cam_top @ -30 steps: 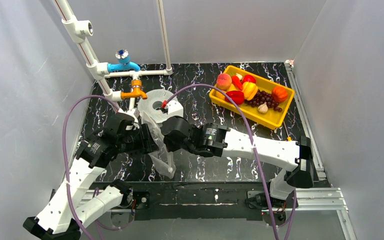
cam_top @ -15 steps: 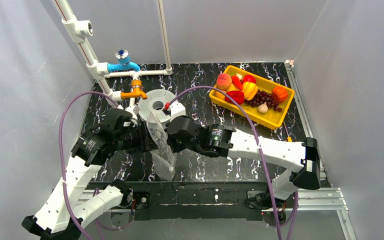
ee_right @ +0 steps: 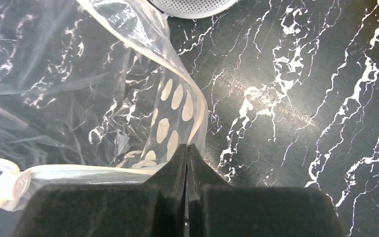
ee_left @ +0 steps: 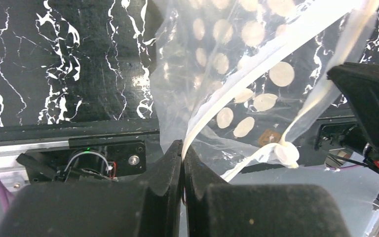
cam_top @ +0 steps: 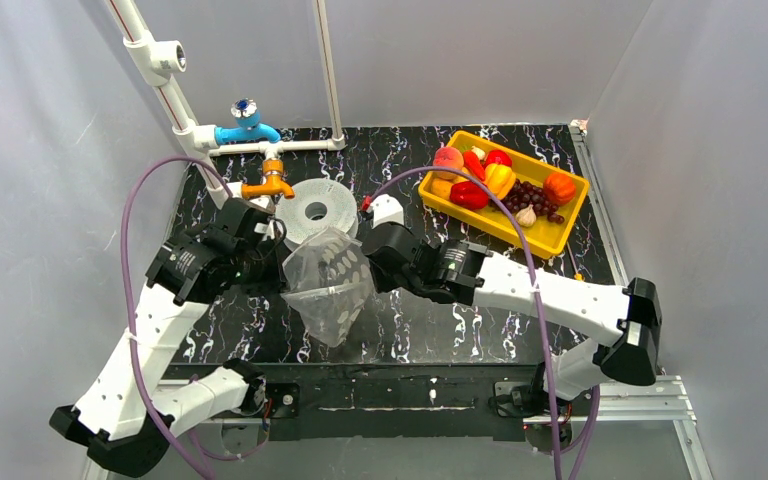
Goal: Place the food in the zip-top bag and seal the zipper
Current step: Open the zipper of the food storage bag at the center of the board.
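Note:
The clear dotted zip-top bag (cam_top: 330,285) hangs spread between my two grippers above the table's middle. My left gripper (ee_left: 183,146) is shut on the pale zipper (ee_left: 256,57) strip at the bag's mouth. In the top view it sits at the bag's left edge (cam_top: 282,272). My right gripper (ee_right: 187,146) is shut on the bag's other edge, at the bag's right side (cam_top: 365,262). The dotted bag (ee_right: 172,113) bulges just beyond its fingers. The food lies in a tray at the back right: peach (cam_top: 448,160), red pepper (cam_top: 470,193), yellow pepper (cam_top: 500,180), dark grapes (cam_top: 530,195).
The yellow tray (cam_top: 490,232) sits at the back right corner. A grey ring-shaped spool (cam_top: 315,210) lies just behind the bag. White pipes with a blue tap (cam_top: 245,130) and an orange tap (cam_top: 268,185) stand at the back left. Purple cables loop over both arms.
My left gripper has closed on the bag's zipper edge. The two grippers have drawn apart and shifted toward the back, so the bag went from a narrow hanging fold to a wide spread.

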Available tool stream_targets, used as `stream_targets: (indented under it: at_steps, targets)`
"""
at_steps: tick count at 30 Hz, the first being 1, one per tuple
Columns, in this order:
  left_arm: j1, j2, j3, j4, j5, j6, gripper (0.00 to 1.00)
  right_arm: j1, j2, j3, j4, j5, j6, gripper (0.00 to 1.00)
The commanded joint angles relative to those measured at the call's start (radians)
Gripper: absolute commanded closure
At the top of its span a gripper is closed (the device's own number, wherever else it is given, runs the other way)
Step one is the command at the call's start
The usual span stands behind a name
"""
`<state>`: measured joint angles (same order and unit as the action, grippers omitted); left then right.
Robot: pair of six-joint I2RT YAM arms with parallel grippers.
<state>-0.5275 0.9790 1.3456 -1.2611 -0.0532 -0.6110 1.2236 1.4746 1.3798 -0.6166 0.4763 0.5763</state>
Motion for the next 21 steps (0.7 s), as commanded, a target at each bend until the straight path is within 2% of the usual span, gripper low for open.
stream_targets:
  at_steps: [1, 5, 8, 14, 17, 19, 21]
  targets:
    - [-0.005, 0.022, 0.041, -0.097, -0.046, 0.035, 1.0, 0.005, -0.043, 0.066, -0.066, 0.01, -0.053, 0.99]
    - [-0.004, 0.024, -0.005, -0.017, 0.028, 0.025, 1.0, 0.002, -0.033, 0.079, -0.004, -0.132, -0.052, 0.99]
    - [-0.005, 0.016, -0.068, 0.091, 0.134, -0.005, 1.0, -0.01, -0.02, 0.072, 0.014, -0.178, -0.029, 0.99]
    - [-0.005, 0.04, -0.1, 0.159, 0.15, -0.02, 1.0, -0.074, -0.055, -0.005, 0.026, -0.226, -0.024, 0.98]
    - [-0.005, 0.054, -0.105, 0.184, 0.16, -0.025, 1.0, -0.079, -0.088, -0.026, 0.026, -0.245, -0.066, 0.95]
    - [-0.005, 0.058, -0.117, 0.211, 0.17, -0.038, 1.0, -0.082, -0.111, -0.035, 0.027, -0.26, -0.08, 0.86]
    - [-0.004, 0.061, -0.13, 0.233, 0.176, -0.05, 1.0, -0.089, -0.133, -0.061, 0.053, -0.284, -0.08, 0.85]
